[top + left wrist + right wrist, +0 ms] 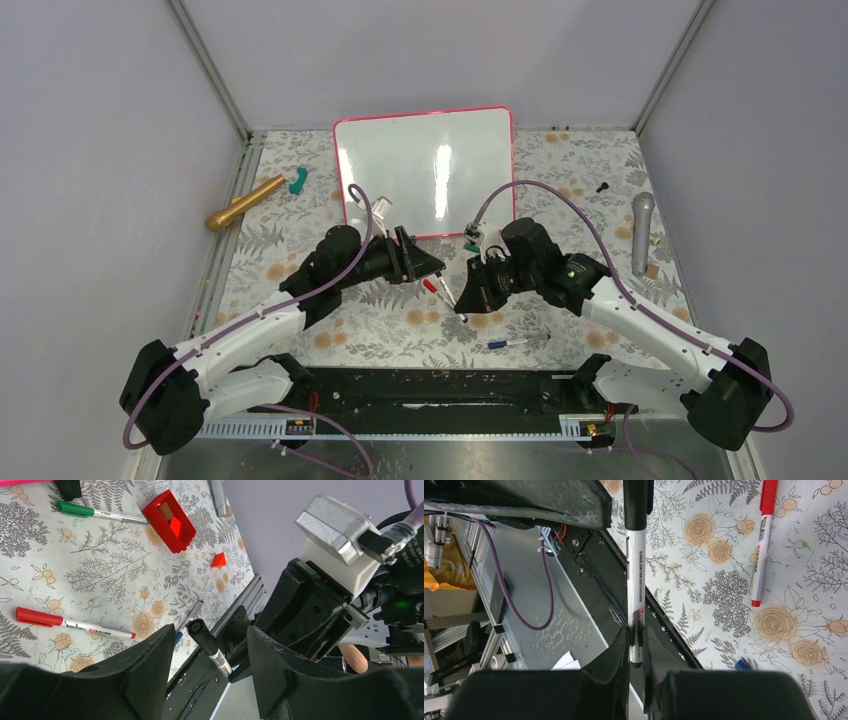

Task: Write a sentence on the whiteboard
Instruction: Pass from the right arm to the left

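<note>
- The right gripper is clenched on the barrel of the black marker. It pinches low, near the tail end, so the capped end sticks out free towards the other arm.
- The left gripper has its jaws apart, one on each side of the cap. There is daylight on both sides, so nothing is grasped there yet.
- That reads to me as a set-up for uncapping, with one arm anchoring the pen and the other lined up to take the cap.
- Both arms reach forward from their bases with elbows splayed outward. The wrists are turned in, so the two grippers face each other nose to nose above the desk.
- The whiteboard lies flat on the far side of both grippers, its near edge just past them. The surface looks blank, and I can see no sentence on it.
- A red marker lies on the desk just beneath the left gripper. A green marker sits further out towards the board, and both look like untouched spares.
- By my reckoning it's early going, since the cap has to come off before any tip meets that board.
</note>
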{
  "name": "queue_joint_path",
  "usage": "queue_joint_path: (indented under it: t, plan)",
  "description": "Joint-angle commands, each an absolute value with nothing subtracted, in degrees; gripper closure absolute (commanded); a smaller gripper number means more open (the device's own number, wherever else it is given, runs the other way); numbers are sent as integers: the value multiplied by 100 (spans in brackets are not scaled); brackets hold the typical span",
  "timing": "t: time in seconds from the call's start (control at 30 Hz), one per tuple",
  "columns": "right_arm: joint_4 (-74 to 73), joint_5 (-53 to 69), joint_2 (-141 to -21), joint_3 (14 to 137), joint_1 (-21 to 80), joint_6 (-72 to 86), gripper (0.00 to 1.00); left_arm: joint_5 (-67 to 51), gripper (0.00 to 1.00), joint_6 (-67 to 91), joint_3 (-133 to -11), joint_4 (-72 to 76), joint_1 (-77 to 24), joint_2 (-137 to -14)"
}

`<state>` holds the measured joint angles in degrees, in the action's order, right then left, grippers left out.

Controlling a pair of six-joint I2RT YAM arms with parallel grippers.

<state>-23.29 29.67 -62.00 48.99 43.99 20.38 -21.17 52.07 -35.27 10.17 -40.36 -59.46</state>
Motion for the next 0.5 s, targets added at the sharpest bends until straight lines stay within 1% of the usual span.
queue_joint_path:
  t: [0.0,0.07,0.27,0.3,0.37,0.47]
  plan:
    - [-2288,3129,-6225,5107,4482,2030,100,-2061,47,5129,-3848,1126,-4051,-5822]
    - [-2277,3138,-6195,5069,4486,2026,100,-2074,51,5111,-3881,1060,-4053,-5810]
    - [-2270,3173,-6160,5060,4513,2042,100,-2164,54,5116,-3924,998,-4055,-5887]
    - [-2272,3177,-6169,5076,4516,2045,100,-2203,57,5138,-3928,1012,-4055,-5930]
    - [-2270,3186,-6196,5125,4524,2048,100,-2305,67,5190,-3921,1100,-4056,-6008]
    - [-2304,3155,-6235,5186,4528,2024,100,-2437,92,5251,-3933,1191,-4054,-6077]
